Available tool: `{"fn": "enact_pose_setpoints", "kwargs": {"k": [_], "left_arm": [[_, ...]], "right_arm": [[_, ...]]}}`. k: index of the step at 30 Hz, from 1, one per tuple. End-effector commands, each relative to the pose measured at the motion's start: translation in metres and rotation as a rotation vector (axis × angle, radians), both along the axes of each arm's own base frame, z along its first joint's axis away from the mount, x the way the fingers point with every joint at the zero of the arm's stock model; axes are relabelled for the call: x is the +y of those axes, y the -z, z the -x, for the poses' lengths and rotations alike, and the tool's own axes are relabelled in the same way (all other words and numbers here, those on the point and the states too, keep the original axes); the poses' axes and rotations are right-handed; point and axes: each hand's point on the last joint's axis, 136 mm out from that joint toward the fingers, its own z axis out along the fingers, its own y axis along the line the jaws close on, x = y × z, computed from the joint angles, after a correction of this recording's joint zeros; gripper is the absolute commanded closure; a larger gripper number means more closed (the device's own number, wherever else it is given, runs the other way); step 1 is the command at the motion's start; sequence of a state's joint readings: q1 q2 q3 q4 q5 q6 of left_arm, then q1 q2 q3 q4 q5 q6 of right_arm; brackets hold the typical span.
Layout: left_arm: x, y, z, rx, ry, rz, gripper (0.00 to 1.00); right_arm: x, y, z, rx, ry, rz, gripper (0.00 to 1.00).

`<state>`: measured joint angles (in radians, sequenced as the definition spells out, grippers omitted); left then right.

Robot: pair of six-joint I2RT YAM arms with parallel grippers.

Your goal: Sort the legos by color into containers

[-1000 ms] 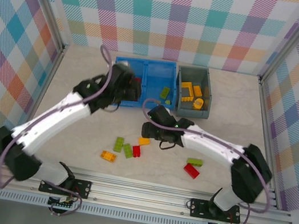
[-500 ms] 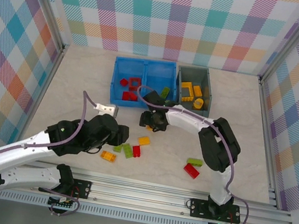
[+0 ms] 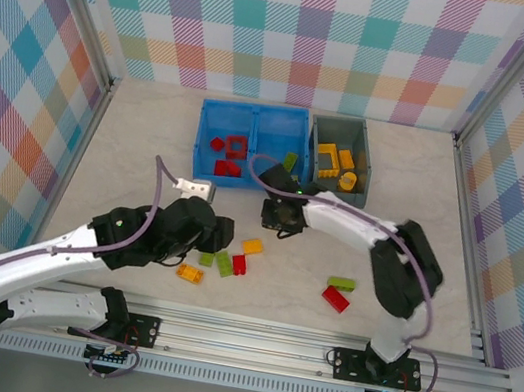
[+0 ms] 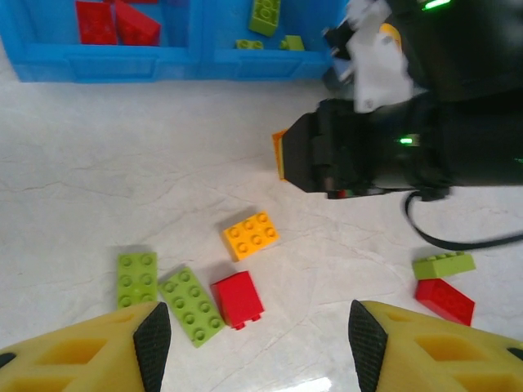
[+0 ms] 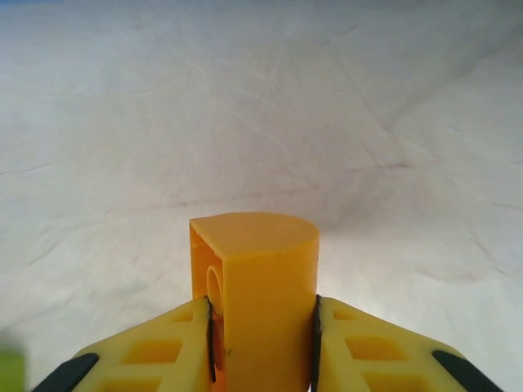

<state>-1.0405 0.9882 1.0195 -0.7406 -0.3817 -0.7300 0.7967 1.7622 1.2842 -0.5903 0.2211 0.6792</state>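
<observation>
Closed on an orange-yellow brick (image 5: 255, 269), the right claw (image 5: 260, 331) presses its pads against the piece's two flat opposite sides. The brick's rounded end juts out ahead of the fingers over bare desk (image 5: 245, 98). From above, this claw hangs near the front edges of the blue bin (image 3: 256, 108) and the dark grey bin (image 3: 341, 121). The grey bin holds other orange-yellow pieces, and the blue one holds red in its left compartment and green in its right.

The left claw (image 4: 259, 339) is spread wide and empty above the loose cluster. An orange flat brick (image 4: 251, 235) lies apart, and two lime green bricks (image 4: 136, 278) (image 4: 190, 304) lie with a red brick (image 4: 238, 299) just beside the nearer one. A green brick (image 4: 444, 264) and a red brick (image 4: 444, 300) lie off to the right.

These pieces look light, hard and glossy, so they should not give under the pads. They could slip out if pinched on a corner or across the studs. The best hold is probably across the long flat sides, low and centred. The red brick crowds its green neighbour, so a finger going down there may nudge it.
</observation>
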Motion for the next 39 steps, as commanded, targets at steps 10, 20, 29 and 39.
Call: {"fn": "enact_pose_setpoints", "kwargs": {"k": [10,20,29,39], "left_arm": [[-0.122,-0.047,-0.029,-0.086,0.172,0.111,0.39],[-0.16,-0.043,-0.038,-0.1,0.175,0.074,0.39],[-0.168,-0.028,-0.029,-0.084,0.195,0.031,0.39],[-0.162,-0.015,-0.021,-0.071,0.211,-0.007,0.39]], "right_arm": [[-0.122,-0.095,-0.065,-0.188,0.138,-0.09,0.72],[-0.129,-0.038,-0.136,-0.032,0.134,-0.088,0.72],[-0.125,-0.003,-0.15,0.069,0.121,-0.068,0.59],[-0.126,-0.049,-0.144,-0.014,0.112,-0.095,0.44]]}}
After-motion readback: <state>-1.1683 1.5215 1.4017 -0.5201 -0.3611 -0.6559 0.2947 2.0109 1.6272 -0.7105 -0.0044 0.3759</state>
